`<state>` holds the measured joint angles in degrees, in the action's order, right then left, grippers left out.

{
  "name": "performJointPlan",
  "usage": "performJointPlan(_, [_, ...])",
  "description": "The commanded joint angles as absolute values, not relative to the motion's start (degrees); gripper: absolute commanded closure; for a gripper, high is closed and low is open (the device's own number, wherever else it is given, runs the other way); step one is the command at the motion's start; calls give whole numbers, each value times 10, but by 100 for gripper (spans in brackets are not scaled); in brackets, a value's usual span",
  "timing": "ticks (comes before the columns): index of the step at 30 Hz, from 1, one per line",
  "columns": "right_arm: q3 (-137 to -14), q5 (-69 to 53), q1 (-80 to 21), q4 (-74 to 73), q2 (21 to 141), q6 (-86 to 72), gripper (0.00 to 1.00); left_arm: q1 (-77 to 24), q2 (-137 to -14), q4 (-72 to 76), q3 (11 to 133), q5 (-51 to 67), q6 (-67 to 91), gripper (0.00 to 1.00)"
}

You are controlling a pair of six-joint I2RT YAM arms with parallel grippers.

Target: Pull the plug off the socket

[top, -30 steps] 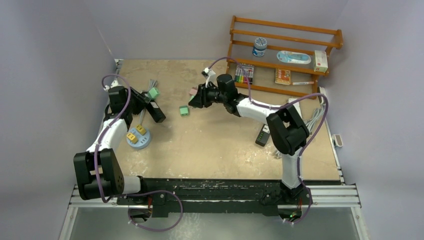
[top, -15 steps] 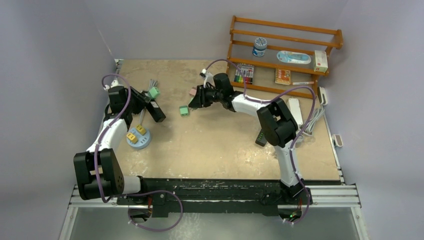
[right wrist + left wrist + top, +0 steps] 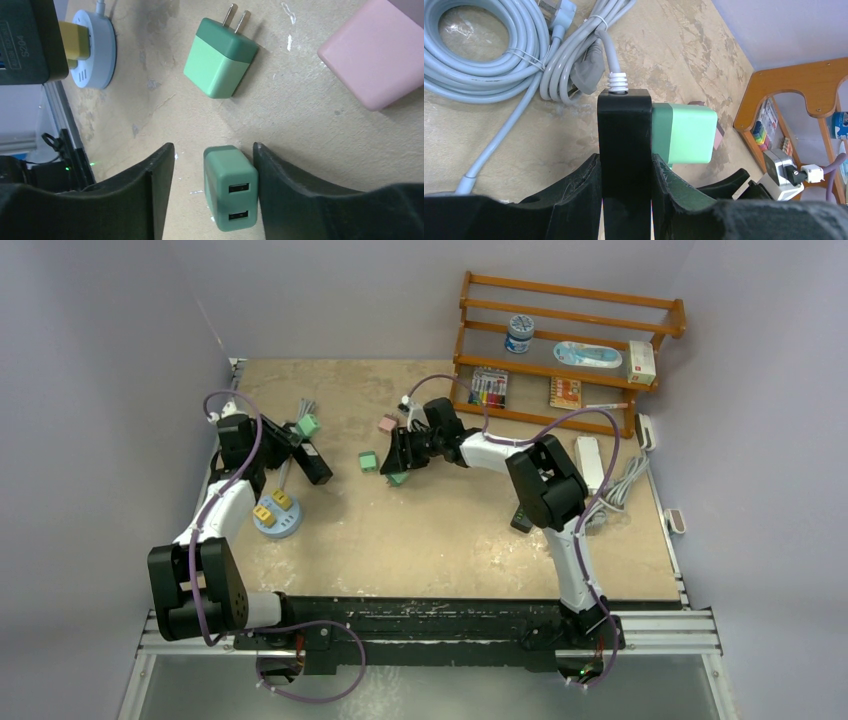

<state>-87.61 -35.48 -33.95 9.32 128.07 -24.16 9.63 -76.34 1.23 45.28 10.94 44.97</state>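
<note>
My left gripper [image 3: 625, 165] is shut on a black socket block [image 3: 624, 130] with a grey cord at its top. A light green plug [image 3: 684, 132] sits in the block's right side. In the top view this gripper [image 3: 298, 448] holds the block [image 3: 314, 464] at the table's left. My right gripper [image 3: 212, 150] is open, low over the table. A green two-port USB charger [image 3: 231, 187] lies between its fingers, touching the right one. In the top view this gripper [image 3: 398, 462] is mid-table, with the charger [image 3: 399, 478] beside it.
A second green plug [image 3: 220, 57] with bare prongs and a pink plug [image 3: 380, 55] lie just beyond the right gripper. A round socket [image 3: 276, 516] with yellow plugs sits near the left arm. Coiled grey cables [image 3: 484, 45] lie behind the block. A wooden shelf [image 3: 570, 340] stands far right.
My right gripper has swung nearer and down from beside the pink plug. A green USB charger now lies on the table between its open fingers. The left arm has not moved.
</note>
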Motion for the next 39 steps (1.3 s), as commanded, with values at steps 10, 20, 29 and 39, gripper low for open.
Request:
performJointPlan(10, [-881, -283, -338, 105, 1204, -205, 22, 95, -738, 97, 462, 135, 457, 100])
performJointPlan(20, [-974, -349, -338, 199, 1196, -224, 1, 76, -735, 127, 470, 228, 432, 100])
performJointPlan(29, [-1097, -386, -362, 190, 1271, -267, 3, 40, -710, 113, 472, 219, 398, 100])
performJointPlan(39, [-1169, -401, -399, 154, 1323, -277, 11, 22, -707, 105, 475, 208, 390, 100])
